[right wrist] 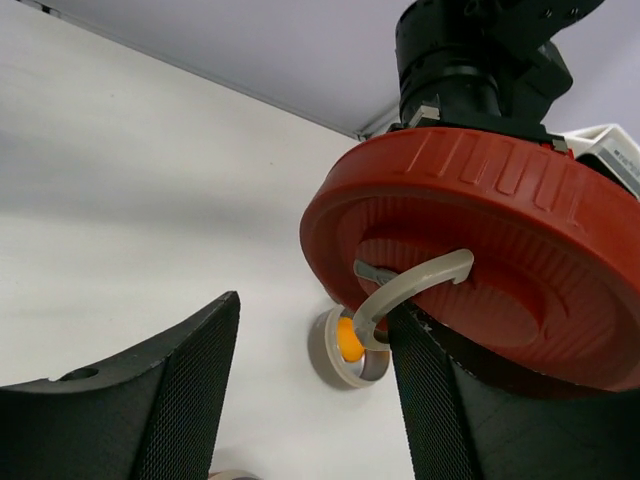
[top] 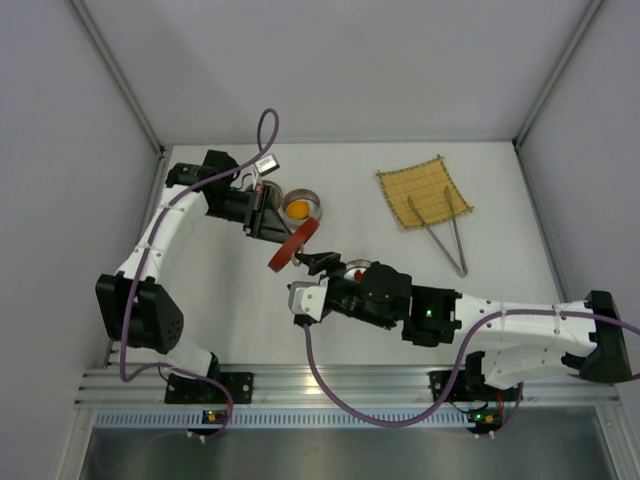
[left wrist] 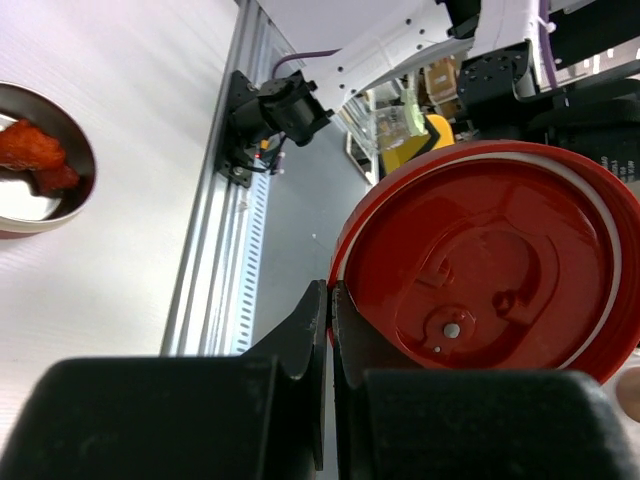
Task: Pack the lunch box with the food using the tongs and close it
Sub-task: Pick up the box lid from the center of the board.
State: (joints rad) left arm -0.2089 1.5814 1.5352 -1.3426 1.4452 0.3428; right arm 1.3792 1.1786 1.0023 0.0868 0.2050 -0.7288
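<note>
**Top view.** The left hand (top: 282, 238) is clenched on the rim of a red lid (top: 294, 245) and holds it tilted above the desk (top: 500, 260). Just behind the lid stands a metal bowl (top: 318, 200) with the round orange piece (top: 299, 208) inside. The right hand (top: 320, 262) lies just beside the lid's near edge. Whether it touches the lid cannot be told from here. The tongs (top: 438, 238) lie flat at the far right of the desk. Their open ends rest on a bamboo mat (top: 420, 190) and their joined end points toward the arms, well apart from both hands.

**Left wrist view.** The fingers (left wrist: 305, 335) of the left hand are pressed together on the lid's rim. The lid's (left wrist: 480, 260) red underside, with a pale ring near its edge, faces the camera. At the left edge, a second bowl (left wrist: 88, 150) stands on the desk (left wrist: 130, 90) and holds the dark red pieces (left wrist: 30, 148).

**Right wrist view.** The right hand (right wrist: 318, 320) is released, and its two black fingers (right wrist: 150, 400) stand wide apart with part of the lid's handle between them. The lid (right wrist: 520, 230) hangs just above them with its ribbed top showing. Its pale loop handle (right wrist: 410, 288) is close to the right-side finger. Beyond, the first bowl (right wrist: 322, 352) sits on the desk (right wrist: 150, 200) with the orange piece (right wrist: 349, 340) in it.
</note>
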